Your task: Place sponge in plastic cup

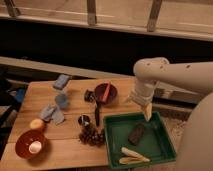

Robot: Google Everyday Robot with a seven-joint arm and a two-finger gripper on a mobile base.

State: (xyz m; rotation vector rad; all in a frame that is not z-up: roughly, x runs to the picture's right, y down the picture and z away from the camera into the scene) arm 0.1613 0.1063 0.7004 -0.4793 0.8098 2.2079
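A blue sponge (61, 81) lies at the far left of the wooden table (70, 150). A pale blue plastic cup (61, 100) stands a little in front of it, upright. My gripper (147, 111) hangs pointing down at the end of the white arm (150, 75), over the far edge of a green tray (108, 145) at the table's right. It is far from both the sponge and the cup, and I see nothing in it.
A dark red bowl (106, 92) with a red utensil, a black cup (89, 95), a small can (84, 120), a dark cluster (91, 136), blue cloths (51, 114), a yellow fruit (36, 124) and an orange bowl (31, 145). The tray holds a brown block (136, 133) and yellow pieces (131, 156).
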